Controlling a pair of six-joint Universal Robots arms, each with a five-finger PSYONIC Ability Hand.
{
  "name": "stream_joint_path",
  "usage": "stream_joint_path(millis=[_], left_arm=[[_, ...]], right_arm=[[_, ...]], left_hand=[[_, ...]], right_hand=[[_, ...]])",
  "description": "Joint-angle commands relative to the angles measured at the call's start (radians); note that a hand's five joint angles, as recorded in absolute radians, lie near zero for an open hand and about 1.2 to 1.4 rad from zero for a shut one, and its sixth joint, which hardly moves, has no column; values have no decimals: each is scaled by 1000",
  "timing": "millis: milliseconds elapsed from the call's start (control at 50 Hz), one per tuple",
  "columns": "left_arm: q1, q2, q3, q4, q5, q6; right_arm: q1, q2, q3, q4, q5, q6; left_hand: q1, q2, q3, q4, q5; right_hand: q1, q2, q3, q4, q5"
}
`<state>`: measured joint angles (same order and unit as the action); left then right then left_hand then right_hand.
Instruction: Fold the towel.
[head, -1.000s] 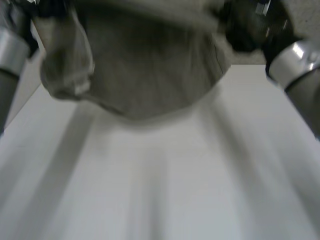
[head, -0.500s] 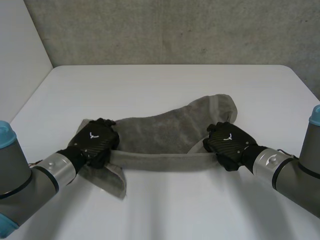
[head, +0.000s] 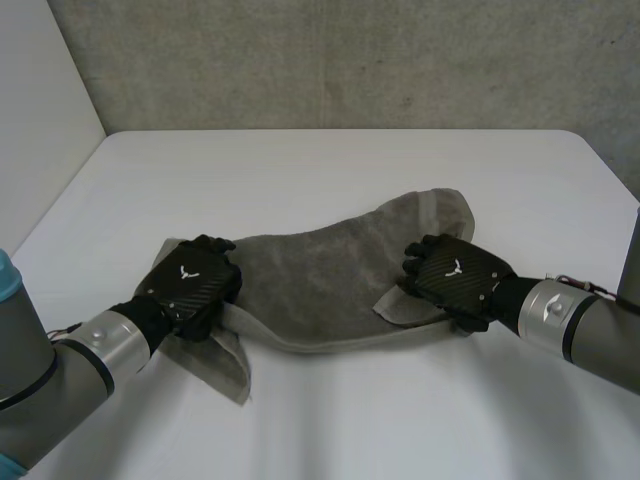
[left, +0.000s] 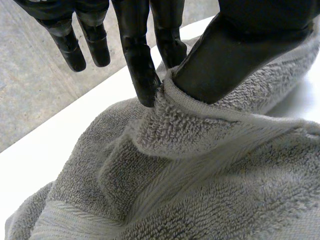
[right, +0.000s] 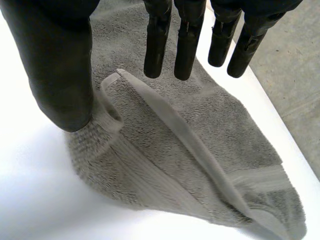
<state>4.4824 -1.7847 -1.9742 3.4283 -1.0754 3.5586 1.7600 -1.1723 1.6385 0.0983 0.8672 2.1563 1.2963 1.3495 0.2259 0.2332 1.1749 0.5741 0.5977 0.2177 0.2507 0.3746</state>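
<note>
head view: towel (head: 320, 285) has slackened; left hand (head: 190, 287) pinches it, right hand (head: 455, 278) fingers straight, released.

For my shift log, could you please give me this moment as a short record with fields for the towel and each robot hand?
surface: white table
towel: grey, rumpled, partly lapped over itself, lying on the table
left robot hand: at the towel's left end, a finger and the thumb pinching a fold
right robot hand: at the towel's right end, fingers straight, thumb tip against the hem
fold status: not yet a neat fold
</note>
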Motion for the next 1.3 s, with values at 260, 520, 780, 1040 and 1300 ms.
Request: stream_joint_path(millis=[260,520,780,1040,1300], left_arm=[[-52,61,-69,0,0,0],[-51,61,-72,2,0,0],[-48,62,-71,2,0,0],[-37,62,-69,2,-1,2],[-34,61,-68,3,-1,2]], right_arm=[[96,117,-286,162,6,17],[228,287,-341,215,160,-209],[220,307,-355,216,210,-292],[132,195,-270,215,191,-282],[33,181,-186,207,185,-297]], left_hand=[[100,47,-51,-59,47],[100,47,-51,-59,47],[100,47,-51,-59,47],[100,47,-51,-59,47],[100,47,-51,-59,47]], right_hand=[[-43,-66,-43,-76,-18],[-43,-66,-43,-76,-18],[261,238,-43,-76,286],[451,427,-43,-76,476],[302,279,-43,-76,327]])
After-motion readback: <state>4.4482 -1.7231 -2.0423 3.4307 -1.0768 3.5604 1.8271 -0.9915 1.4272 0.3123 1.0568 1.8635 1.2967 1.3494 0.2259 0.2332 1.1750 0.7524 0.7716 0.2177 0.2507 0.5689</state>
